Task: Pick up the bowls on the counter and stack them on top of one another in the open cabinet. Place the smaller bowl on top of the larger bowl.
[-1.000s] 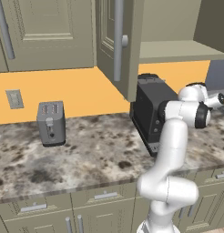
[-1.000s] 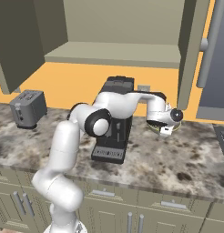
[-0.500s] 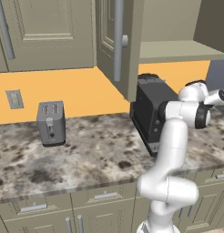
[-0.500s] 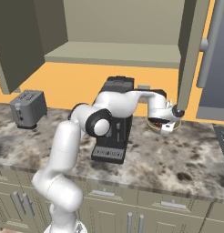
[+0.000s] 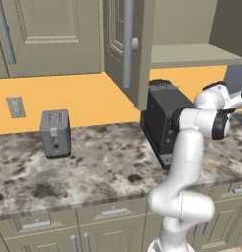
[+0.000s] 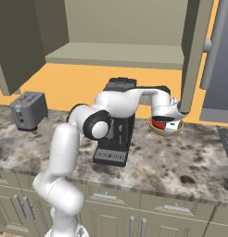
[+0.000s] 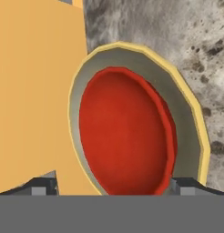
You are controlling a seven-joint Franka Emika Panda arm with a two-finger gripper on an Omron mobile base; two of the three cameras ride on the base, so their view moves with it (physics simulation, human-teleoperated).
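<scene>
The small bright red round bowl (image 7: pixel 125 136) sits inside the wide tan round bowl (image 7: pixel 189 113), which rests on the long mottled stone counter (image 6: pixel 190 162) near its back edge, against the orange wall (image 6: pixel 79 85). The black boxy coffee machine (image 6: pixel 117 134) stands left of them. The grey metal toaster (image 6: pixel 28 110) stands farther left. The open beige wall cabinet's shelf (image 6: pixel 116 54) lies above.

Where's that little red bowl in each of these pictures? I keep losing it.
Left base view: I can't find it; the arm and coffee machine fill that corner.
Right base view: red bowl sits inside the tan bowl, under the hand.
Hand view: red bowl centre, nested in the tan bowl.
Shared landmark: the orange wall.
</scene>
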